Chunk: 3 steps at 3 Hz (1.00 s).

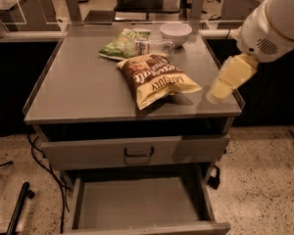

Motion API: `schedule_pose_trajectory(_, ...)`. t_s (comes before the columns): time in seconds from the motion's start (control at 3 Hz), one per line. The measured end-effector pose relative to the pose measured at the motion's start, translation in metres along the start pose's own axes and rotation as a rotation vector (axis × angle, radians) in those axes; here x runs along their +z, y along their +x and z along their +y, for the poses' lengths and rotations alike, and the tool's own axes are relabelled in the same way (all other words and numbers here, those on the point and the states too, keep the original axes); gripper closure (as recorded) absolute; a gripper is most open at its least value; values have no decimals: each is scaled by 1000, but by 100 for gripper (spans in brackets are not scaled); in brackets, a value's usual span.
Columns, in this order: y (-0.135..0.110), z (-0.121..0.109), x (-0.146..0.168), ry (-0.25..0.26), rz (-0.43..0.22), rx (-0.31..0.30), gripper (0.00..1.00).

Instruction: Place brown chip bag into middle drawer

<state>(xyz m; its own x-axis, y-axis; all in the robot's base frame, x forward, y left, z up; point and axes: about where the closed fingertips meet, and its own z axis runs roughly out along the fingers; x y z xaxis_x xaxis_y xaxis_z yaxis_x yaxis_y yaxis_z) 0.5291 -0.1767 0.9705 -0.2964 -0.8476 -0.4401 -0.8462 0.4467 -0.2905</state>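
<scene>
The brown chip bag (157, 78) lies flat on the grey cabinet top (78, 87), right of centre, its cream-yellow end toward the front. My gripper (224, 84) hangs from the white arm (274, 26) over the top's right front corner, to the right of the bag and apart from it, holding nothing that I can see. The middle drawer (137, 202) is pulled open low at the front, its flat grey floor bare.
A green chip bag (121, 43), a clear plastic item (156, 46) and a white bowl (175, 33) sit at the back of the top. A shut drawer with a black loop handle (138, 153) lies above the open one. Cables (41, 160) trail on the floor at left.
</scene>
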Motion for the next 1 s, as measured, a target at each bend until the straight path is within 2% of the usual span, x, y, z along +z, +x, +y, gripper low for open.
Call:
schedule_pose_trajectory(0.33, -45, -22, 51, 56, -74, 96, 0)
schedule_pose_trajectory(0.67, -46, -22, 52, 60, -77, 101, 0)
schedule_pose_trajectory(1.0, -47, -24, 66, 54, -116, 144, 0)
